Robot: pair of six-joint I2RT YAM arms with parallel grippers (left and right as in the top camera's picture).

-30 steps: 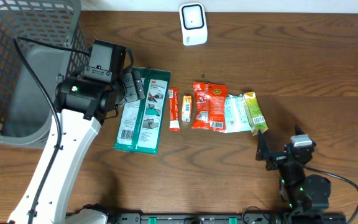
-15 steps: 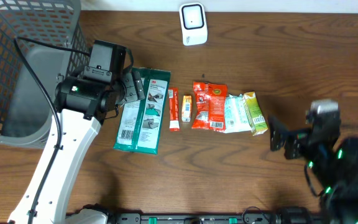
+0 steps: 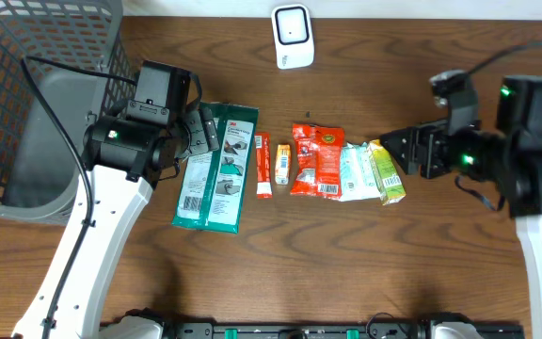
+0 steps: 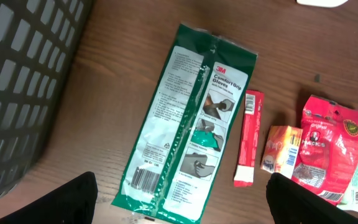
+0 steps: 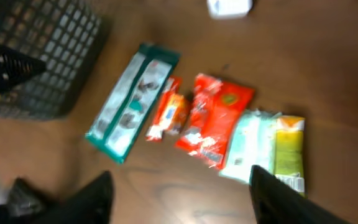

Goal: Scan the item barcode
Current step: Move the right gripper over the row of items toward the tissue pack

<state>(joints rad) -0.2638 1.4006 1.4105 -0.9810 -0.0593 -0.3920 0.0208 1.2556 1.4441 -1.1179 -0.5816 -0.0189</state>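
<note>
Your basket [image 3: 7, 56] sits at the tabletop's left edge, packets [image 3: 290, 165] beside it. Your left pincer [image 4: 182, 190] and right pincer [image 5: 182, 186] stand open.

A dark brown wooden table [image 3: 280, 264] carries a grey mesh basket [image 3: 26, 94] at its left end and a small white barcode scanner [image 3: 293, 36] at the far edge. Across the middle lies a row of flat packets: a green 3M Comfort Grip gloves pack [image 3: 216, 169] with its printed back up, a thin red stick packet [image 3: 263, 165], a small orange packet [image 3: 282, 163] just beside it, a red snack bag [image 3: 316, 160], a pale mint packet [image 3: 353, 172] and a yellow-green packet [image 3: 385, 170], the last three overlapping at their edges
</note>
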